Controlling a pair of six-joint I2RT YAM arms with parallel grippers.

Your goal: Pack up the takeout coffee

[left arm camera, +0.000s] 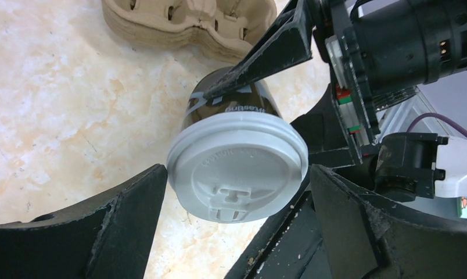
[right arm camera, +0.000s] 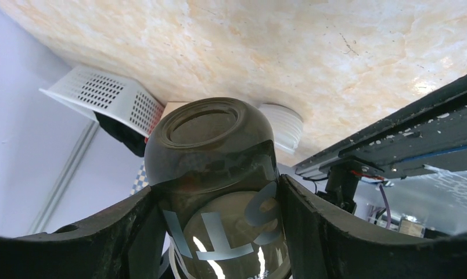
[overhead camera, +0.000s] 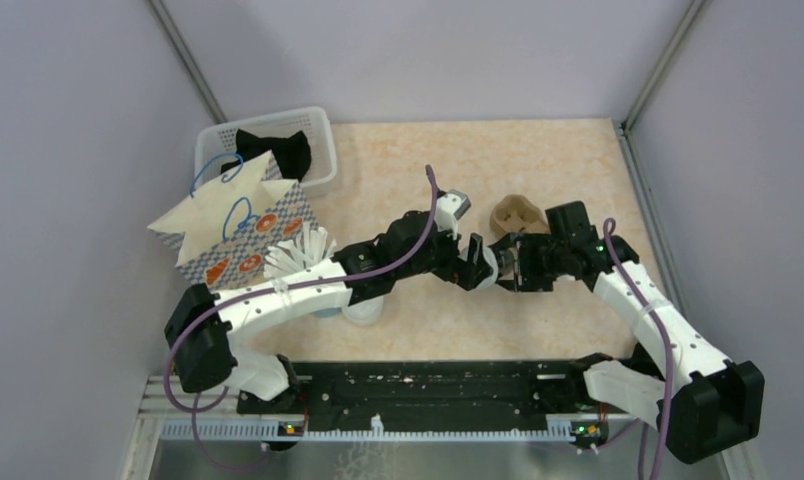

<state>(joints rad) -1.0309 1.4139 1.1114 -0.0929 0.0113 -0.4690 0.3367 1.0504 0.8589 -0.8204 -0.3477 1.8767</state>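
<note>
The takeout coffee (overhead camera: 489, 266) hangs on its side above the table between my two grippers. It is a dark cup (right arm camera: 214, 157) with pale lettering and a greyish-white lid (left arm camera: 237, 165). My right gripper (right arm camera: 219, 197) is shut on the cup's body, its base pointing toward the wrist camera. In the top view the right gripper (overhead camera: 508, 265) reaches in from the right. My left gripper (left arm camera: 237, 170) is open, its fingers (left arm camera: 126, 221) standing close on either side of the lid, which faces its camera. In the top view it (overhead camera: 473, 262) meets the cup from the left.
A brown pulp cup carrier (overhead camera: 518, 213) lies just behind the cup on the table and also shows in the left wrist view (left arm camera: 184, 23). A patterned paper bag (overhead camera: 243, 235), a cup of white straws (overhead camera: 300, 252) and a white basket (overhead camera: 278, 135) of black cloth stand at the left.
</note>
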